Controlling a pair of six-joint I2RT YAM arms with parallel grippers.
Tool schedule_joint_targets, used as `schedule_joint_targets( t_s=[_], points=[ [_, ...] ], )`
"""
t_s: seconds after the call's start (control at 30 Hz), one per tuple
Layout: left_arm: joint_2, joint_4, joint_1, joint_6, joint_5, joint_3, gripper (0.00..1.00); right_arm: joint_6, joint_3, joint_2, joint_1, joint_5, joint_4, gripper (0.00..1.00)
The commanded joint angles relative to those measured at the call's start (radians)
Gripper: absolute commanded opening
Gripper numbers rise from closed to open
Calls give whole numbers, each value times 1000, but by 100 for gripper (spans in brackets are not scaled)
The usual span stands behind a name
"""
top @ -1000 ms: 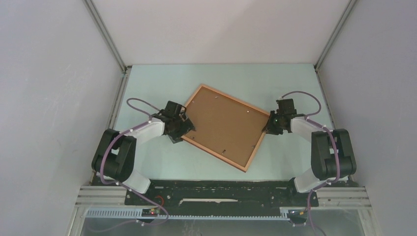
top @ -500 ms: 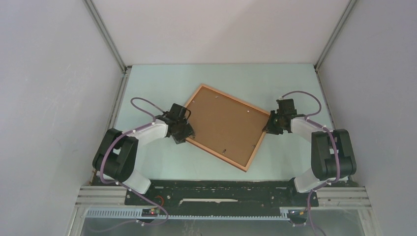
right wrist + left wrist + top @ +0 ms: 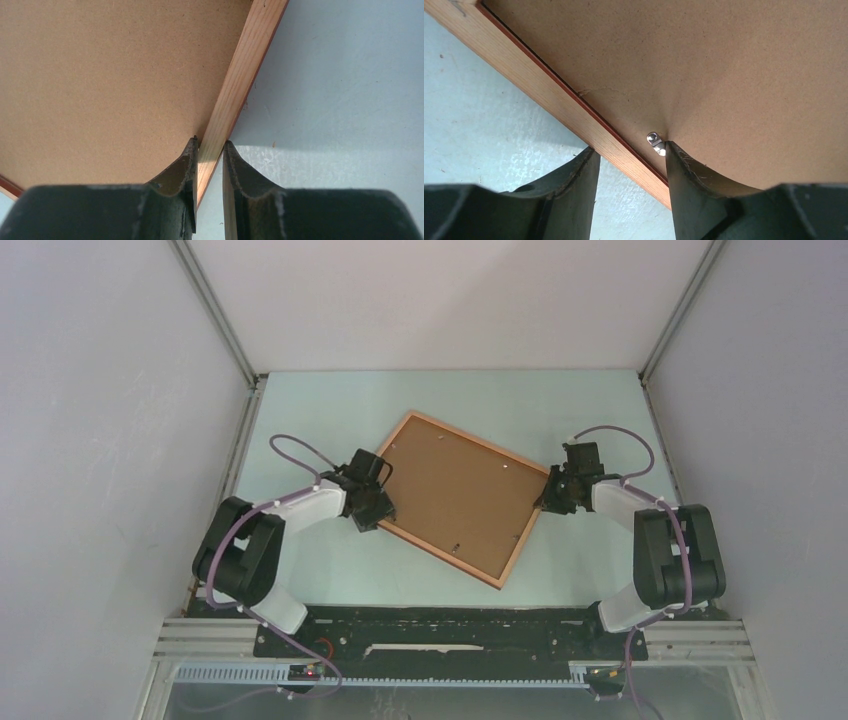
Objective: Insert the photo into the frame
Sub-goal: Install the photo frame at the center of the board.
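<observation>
Frame [image 3: 455, 498] lying tilted on pale green table [image 3: 330, 410], brown backing board [image 3: 450, 492] face up inside the wooden rim. Left gripper [image 3: 378, 510] at the rim's near-left corner, right gripper [image 3: 553, 496] at the right corner; jaw states unclear from above.

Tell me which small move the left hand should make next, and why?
Probably push the metal clip sideways over the backing board. One finger of the left hand touches the clip, while the right hand pinches the frame rim, steadying it.
</observation>
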Motion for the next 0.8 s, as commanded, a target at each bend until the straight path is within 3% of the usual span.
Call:
schedule_joint_targets(
  t_s=[0.0,0.2,0.6,0.77],
  points=[
    [49,-9,-33,10,-31,55,52,-49,-1,-47,20,-75,26,9],
    [80,-46,-38,30,-37,88,49,-51,-6,-52,20,-77,29,8],
    [86,-62,-38,122,-13,102,2,-51,-12,-63,18,-80,34,7],
    [63,-90,-36,163,-60,111,0,-51,-15,-67,18,-80,35,7]
  ],
)
